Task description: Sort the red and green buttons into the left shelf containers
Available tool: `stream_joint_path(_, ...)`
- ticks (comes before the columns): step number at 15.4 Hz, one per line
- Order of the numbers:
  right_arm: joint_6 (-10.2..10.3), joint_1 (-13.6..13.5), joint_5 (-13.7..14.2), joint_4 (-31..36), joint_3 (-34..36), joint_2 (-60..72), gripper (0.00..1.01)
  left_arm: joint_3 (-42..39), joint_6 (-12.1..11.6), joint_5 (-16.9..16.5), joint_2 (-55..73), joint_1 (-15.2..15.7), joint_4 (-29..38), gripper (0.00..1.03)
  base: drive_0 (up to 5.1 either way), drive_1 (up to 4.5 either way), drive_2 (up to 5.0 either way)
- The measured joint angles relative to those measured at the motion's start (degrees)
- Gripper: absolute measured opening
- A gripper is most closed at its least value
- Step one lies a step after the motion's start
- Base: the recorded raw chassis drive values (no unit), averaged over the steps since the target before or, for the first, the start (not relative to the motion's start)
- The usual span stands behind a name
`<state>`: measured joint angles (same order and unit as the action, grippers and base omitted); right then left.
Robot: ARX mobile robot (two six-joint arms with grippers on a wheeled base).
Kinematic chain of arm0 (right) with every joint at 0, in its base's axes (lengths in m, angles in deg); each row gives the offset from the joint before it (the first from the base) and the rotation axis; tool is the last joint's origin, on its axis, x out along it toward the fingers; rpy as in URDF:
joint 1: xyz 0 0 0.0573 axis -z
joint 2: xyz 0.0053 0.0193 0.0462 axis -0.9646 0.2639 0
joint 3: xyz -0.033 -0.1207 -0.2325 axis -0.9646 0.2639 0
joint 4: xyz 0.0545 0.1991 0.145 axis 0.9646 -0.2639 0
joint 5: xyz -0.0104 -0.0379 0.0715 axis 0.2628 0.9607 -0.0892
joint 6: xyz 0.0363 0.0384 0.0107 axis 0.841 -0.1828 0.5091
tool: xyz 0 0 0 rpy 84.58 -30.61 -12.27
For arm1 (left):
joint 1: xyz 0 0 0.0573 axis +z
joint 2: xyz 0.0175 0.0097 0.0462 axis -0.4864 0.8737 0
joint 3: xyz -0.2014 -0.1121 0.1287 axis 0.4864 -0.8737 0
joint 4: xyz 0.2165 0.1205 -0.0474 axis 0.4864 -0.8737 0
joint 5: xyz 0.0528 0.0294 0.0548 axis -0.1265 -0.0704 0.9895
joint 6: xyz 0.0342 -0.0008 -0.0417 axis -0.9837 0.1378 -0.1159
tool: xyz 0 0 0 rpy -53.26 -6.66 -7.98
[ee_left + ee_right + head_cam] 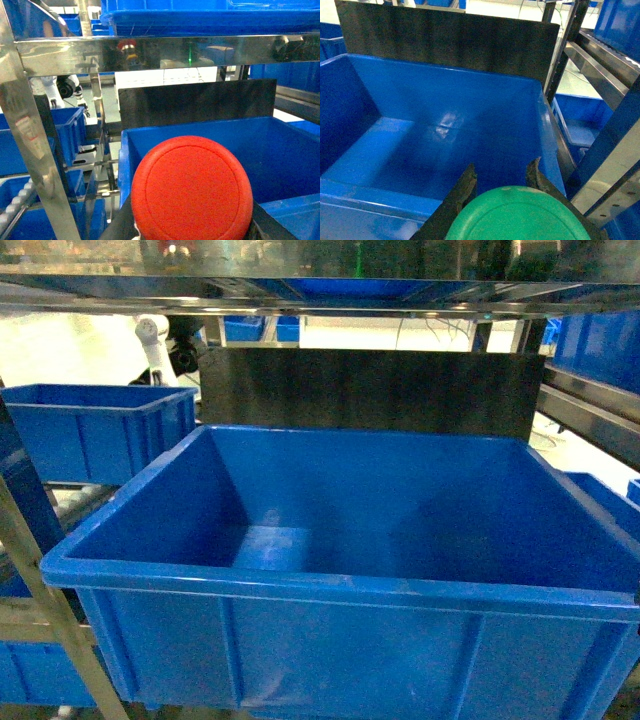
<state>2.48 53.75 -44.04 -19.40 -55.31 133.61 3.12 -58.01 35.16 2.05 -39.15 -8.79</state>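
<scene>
While a large blue bin [330,585] is sitting on the shelf, the left gripper [192,235] is clasping a red button [192,190] beside its rim, and the right gripper [502,187] is gripping a green button [520,217] in front of its near edge.

The head camera faces forward and slightly down, close to the large blue bin [340,580]. Each wrist camera looks forward past its fingers into the same bin [280,150] [445,130]. All three views share the dark back panel [370,390] [200,102] [445,40].
</scene>
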Motion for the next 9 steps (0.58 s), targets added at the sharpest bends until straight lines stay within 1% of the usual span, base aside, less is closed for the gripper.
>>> stream_joint_path(1, 0.0, 0.0, 0.0, 0.0, 0.0, 0.0, 0.27, 0.0, 0.0, 0.0, 0.0, 0.0, 0.0, 0.24, 0.0, 0.0, 0.0)
stream_joint_path(2, 0.0, -0.1, 0.4, 1.8, -0.1, 1.0, 0.27, 0.0, 0.0, 0.0, 0.0, 0.0, 0.0, 0.24, 0.0, 0.0, 0.0)
stream_joint_path(4, 0.4, -0.1, 0.5, 5.2, -3.2, 8.2, 0.27, 0.0, 0.0, 0.0, 0.0, 0.0, 0.0, 0.24, 0.0, 0.0, 0.0)
stream_joint_path(6, 0.5, 0.3, 0.4, 6.5, -4.8, 11.5, 0.27, 0.0, 0.0, 0.0, 0.0, 0.0, -0.1, 0.24, 0.0, 0.0, 0.0)
stream_joint_path(7, 0.9, 1.7, -0.3, 7.6, -6.3, 14.2, 0.27, 0.0, 0.0, 0.0, 0.0, 0.0, 0.0, 0.24, 0.0, 0.0, 0.0)
stream_joint_path(8, 0.9, 2.8, -0.4, 9.0, -6.9, 16.0, 0.27, 0.0, 0.0, 0.0, 0.0, 0.0, 0.0, 0.24, 0.0, 0.0, 0.0)
stream_joint_path(9, 1.0, 4.0, -0.7, 8.9, -7.7, 17.8, 0.27, 0.0, 0.0, 0.0, 0.0, 0.0, 0.0, 0.24, 0.0, 0.0, 0.0)
